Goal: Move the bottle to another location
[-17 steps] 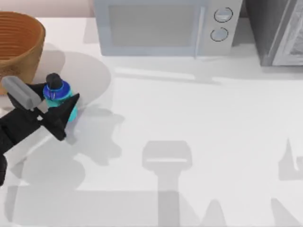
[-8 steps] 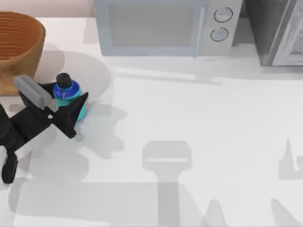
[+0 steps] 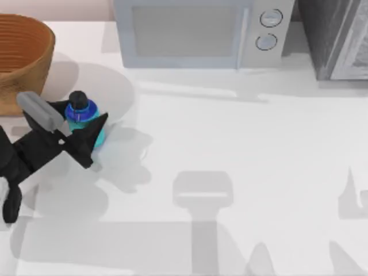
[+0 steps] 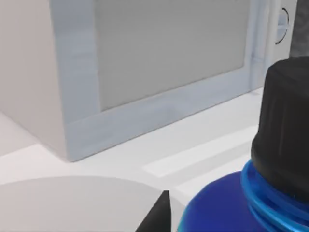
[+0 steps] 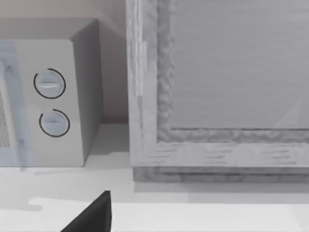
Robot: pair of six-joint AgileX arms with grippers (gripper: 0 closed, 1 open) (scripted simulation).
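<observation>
The bottle (image 3: 81, 112), small with a cyan body, blue shoulder and black cap, stands upright at the left of the table, in front of the wicker basket. My left gripper (image 3: 85, 115) reaches in from the left edge and is shut on the bottle's body, one dark finger on each side. Whether the bottle's base touches the table I cannot tell. In the left wrist view the black cap (image 4: 285, 135) and blue shoulder (image 4: 217, 210) loom very close. A dark part of my right gripper (image 5: 91, 217) shows in the right wrist view, facing the back right corner.
A wicker basket (image 3: 23, 57) stands at the back left, close behind the bottle. A white microwave (image 3: 195, 31) sits at the back centre and a grey cabinet (image 3: 336, 37) at the back right. White table surface (image 3: 241, 149) stretches to the right.
The left gripper carried the bottle a short way to the right over the first half second. Since then it has hardly moved.
</observation>
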